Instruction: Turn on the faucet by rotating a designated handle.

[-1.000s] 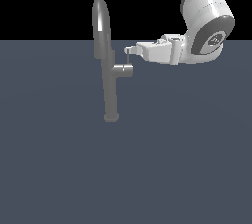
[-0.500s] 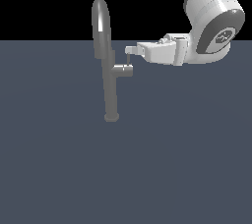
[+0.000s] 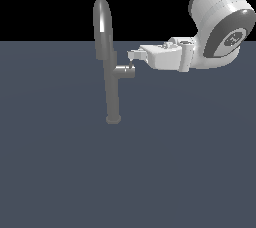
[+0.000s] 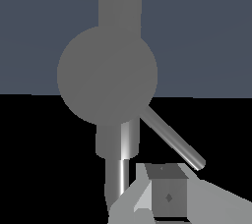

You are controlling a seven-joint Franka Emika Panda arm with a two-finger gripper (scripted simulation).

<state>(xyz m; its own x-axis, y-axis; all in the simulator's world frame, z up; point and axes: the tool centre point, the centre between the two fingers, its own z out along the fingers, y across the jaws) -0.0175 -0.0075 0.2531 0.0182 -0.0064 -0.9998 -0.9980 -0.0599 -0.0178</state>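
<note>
The handle, a thin grey rod, sticks out from the end of the side stub on the faucet, which stands upright on the dark floor. In the exterior view the gripper sits just above the stub's end, reaching in from the exterior view's right. In the wrist view the rod runs slantwise, its tip just beside one finger. Whether the fingers are apart or closed cannot be told. Next move probably pushes the rod sideways.

Gripper hides only part of the tiny handle in the exterior view
</note>
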